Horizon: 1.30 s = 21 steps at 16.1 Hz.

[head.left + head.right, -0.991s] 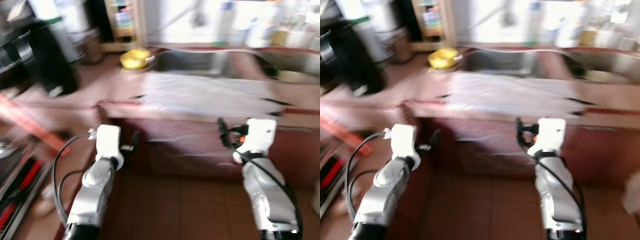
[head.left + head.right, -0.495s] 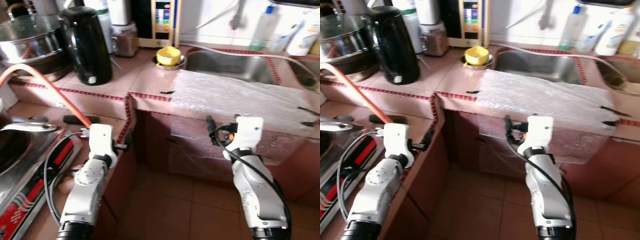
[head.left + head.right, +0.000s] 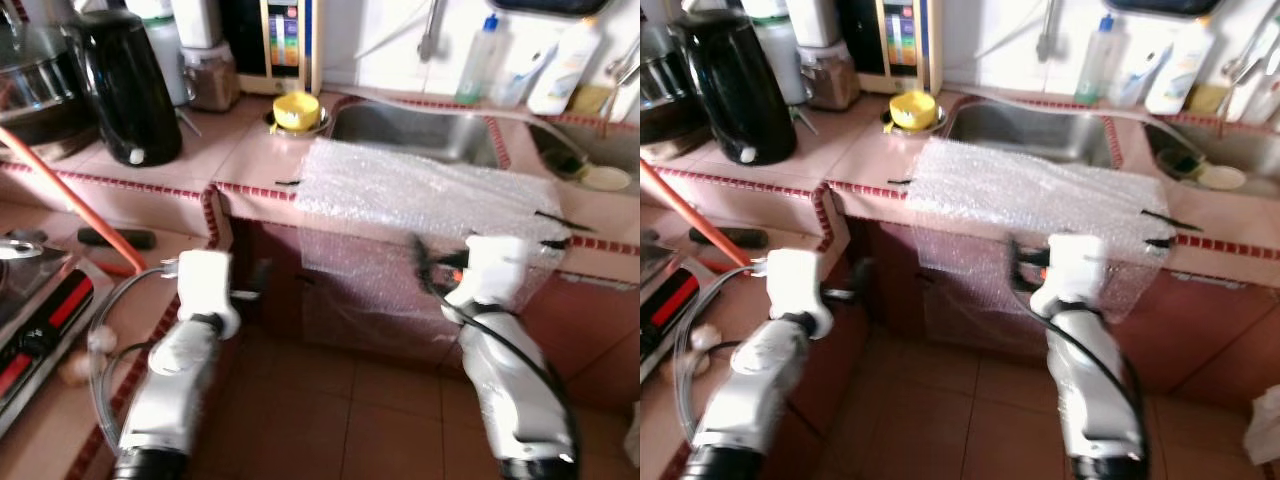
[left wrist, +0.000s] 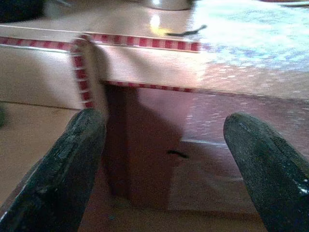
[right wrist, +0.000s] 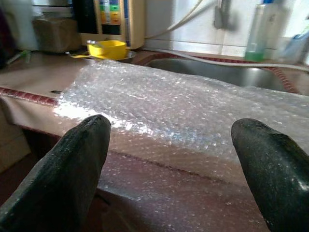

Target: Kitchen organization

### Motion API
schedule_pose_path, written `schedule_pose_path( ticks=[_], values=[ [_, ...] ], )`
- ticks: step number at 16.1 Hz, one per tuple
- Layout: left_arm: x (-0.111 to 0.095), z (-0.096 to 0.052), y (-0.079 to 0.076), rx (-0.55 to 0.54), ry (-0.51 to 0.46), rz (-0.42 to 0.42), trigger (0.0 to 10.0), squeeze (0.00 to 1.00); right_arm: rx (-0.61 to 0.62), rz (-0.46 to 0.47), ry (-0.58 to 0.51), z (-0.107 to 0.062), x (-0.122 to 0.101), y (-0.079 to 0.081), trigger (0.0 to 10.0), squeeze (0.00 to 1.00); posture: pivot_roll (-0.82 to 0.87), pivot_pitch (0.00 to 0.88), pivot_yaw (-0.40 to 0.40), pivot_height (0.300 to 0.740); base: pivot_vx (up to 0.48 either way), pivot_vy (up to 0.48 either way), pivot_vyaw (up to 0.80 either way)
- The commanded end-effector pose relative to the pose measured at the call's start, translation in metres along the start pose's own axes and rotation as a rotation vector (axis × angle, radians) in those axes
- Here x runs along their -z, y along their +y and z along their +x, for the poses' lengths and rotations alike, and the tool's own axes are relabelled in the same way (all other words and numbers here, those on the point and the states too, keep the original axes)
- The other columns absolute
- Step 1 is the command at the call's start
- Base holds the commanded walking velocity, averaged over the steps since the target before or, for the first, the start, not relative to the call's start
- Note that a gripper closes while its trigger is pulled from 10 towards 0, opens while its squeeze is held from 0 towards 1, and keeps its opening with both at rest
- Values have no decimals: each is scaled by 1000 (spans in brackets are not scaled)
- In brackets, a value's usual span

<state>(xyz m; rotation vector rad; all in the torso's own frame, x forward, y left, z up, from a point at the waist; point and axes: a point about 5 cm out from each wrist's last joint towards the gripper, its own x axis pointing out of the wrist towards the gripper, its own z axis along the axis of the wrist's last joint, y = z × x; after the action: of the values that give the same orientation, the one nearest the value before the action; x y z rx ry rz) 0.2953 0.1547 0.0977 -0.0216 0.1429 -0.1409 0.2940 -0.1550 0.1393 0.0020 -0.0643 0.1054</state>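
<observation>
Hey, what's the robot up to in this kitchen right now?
Nothing is being handled yet. The robot stands before a tiled counter with a sheet of bubble wrap draped over its edge by the sink. Both grippers, left and right, are raised in front of it, open and empty. A black kettle and a yellow cup stand on the counter.

Black kettle (image 3: 120, 85) and steel pot (image 3: 28, 88) cut off by frame edge.

A sheet of bubble wrap (image 3: 420, 195) is lying over the table (image 3: 250, 150) edge ahead of me, hanging down its front. Behind it the sink (image 3: 415, 130) is sitting, with bottles (image 3: 480, 65) standing at its back. A bowl (image 3: 297, 110) is resting left of the sink, a kettle (image 3: 120, 85) standing farther left.
</observation>
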Motion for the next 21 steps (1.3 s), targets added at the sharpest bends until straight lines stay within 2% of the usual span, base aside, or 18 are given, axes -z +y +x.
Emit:
schedule_pose_path(
  ticks=[1,4,6,9,13,14,16,17,21],
  values=[
    [-2,2,-8,30,-5,-9,10000,0,28,-15,-21,-1,-6,-9,10000,0,-112,2,10,740,0,-480,0],
    [-4,1,-10,68,0,2,10000,0,47,-25,-14,-4,-3,-12,10000,0,-112,18,28,740,0,-429,0],
    [-5,-6,-3,63,0,-4,10000,0,63,-4,-11,-6,-2,-14,10000,0,-109,26,37,740,0,0,0],
    [-4,-6,2,26,6,-1,10000,0,67,12,14,-6,3,-11,10000,0,-99,26,38,740,0,0,0],
    [-14,-3,5,-17,-2,-64,10000,0,59,-15,10,-2,-1,-10,10000,0,-79,19,22,740,0,0,-775],
    [-20,-2,6,5,-20,-92,10000,0,67,-19,11,-1,-2,-13,10000,0,-72,15,9,740,0,0,-800],
    [-27,-1,12,-13,-52,-50,10000,0,71,-26,17,-1,-1,-14,10000,0,-74,17,-10,740,0,0,-800],
    [-30,-3,18,-48,-76,16,10000,0,67,-36,23,-2,-2,-14,10000,0,-81,19,-14,740,0,0,-800],
    [-21,-17,32,-149,-49,-8,10000,0,24,-87,43,-13,2,-10,10000,0,-93,4,15,740,0,0,-800]
  ],
)
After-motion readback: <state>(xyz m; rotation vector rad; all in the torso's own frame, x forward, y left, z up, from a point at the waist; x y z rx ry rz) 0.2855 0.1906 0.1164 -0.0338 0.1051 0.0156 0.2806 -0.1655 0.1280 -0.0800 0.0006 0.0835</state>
